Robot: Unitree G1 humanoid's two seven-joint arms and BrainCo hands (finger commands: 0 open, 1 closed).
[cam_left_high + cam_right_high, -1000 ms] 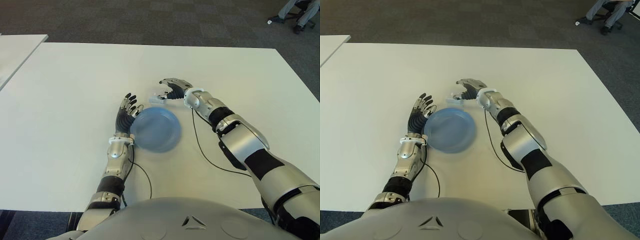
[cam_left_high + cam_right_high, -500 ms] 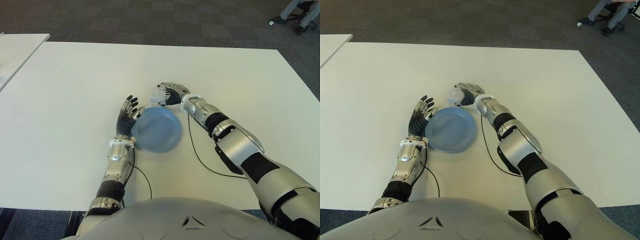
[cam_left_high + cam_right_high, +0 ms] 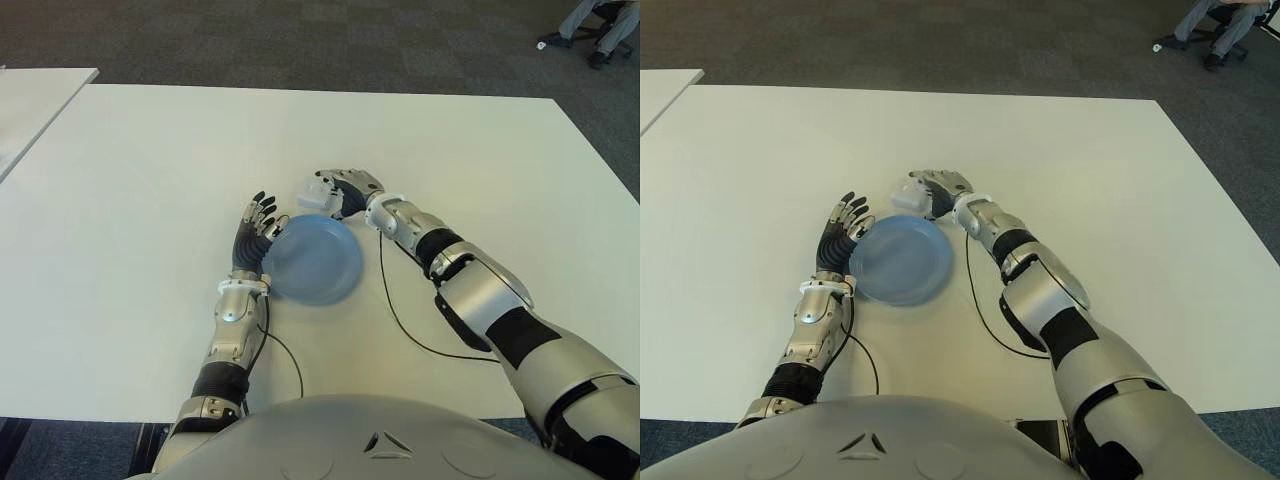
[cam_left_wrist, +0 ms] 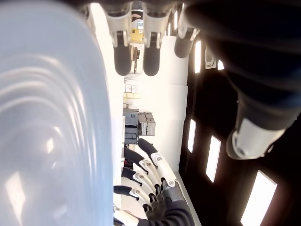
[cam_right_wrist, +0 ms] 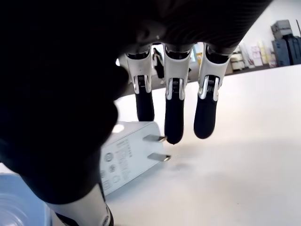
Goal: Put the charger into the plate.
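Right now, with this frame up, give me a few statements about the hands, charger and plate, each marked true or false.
1. The right hand grips the charger. True.
2. The charger already lies inside the plate. False: it is in the hand at the plate's far rim, not yet set down in it.
3. The left hand shows at the plate's left edge, fingers extended, holding nothing. True.
4. The charger's prongs are folded away. False: the right wrist view shows two metal prongs sticking out.
5. The plate is red. False: it is blue.
6. The plate sits on a white table. True.
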